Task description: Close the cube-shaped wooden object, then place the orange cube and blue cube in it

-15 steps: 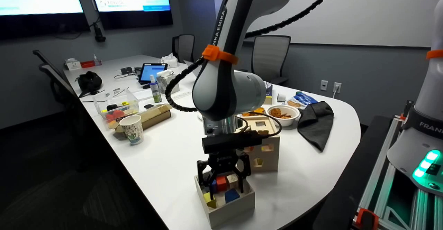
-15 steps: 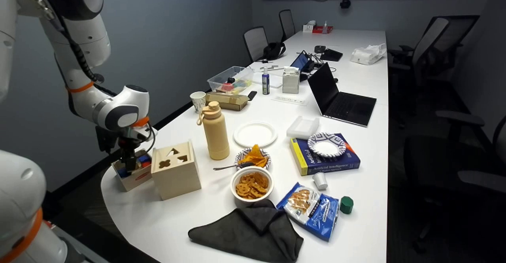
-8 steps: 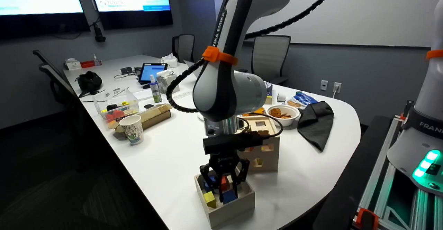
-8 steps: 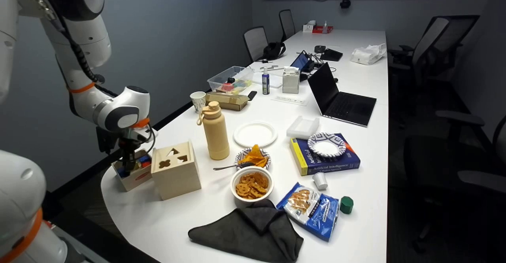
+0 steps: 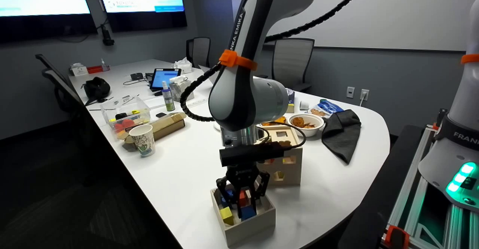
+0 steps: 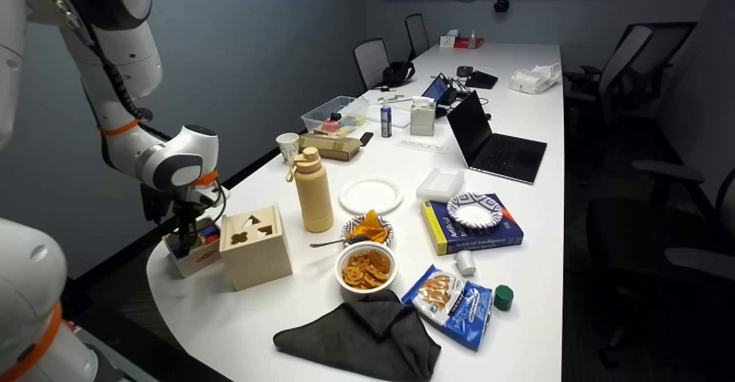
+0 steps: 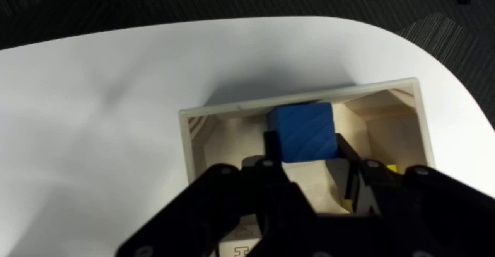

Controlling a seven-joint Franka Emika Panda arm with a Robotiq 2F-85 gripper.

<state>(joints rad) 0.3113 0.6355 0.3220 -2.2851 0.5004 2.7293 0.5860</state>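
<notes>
The blue cube (image 7: 307,131) is pinched between both fingertips of my gripper (image 7: 305,145) in the wrist view. It is still down inside the shallow wooden tray (image 5: 256,228), near one wall. Beside it in the tray lie a red block (image 5: 243,198), a yellow block (image 5: 226,216) and a further blue block (image 5: 226,196). Right behind the tray stands the cube-shaped wooden object (image 6: 261,261), upright, its flat top with cut-outs in place. Through its side holes yellowish and reddish patches show in an exterior view. The orange cube cannot be made out.
A tan bottle (image 6: 314,198) stands close to the wooden box. Near it are a bowl of chips (image 6: 373,232), a bowl of pretzels (image 6: 366,270) and a black cloth (image 6: 362,342). The tray sits near the table's rounded end. A paper cup (image 5: 143,140) is farther along.
From wide apart, my fingers have come together onto the blue cube, mostly in the first half second. The gripper shifted slightly and the cube moved a little. The wooden box stayed put.
</notes>
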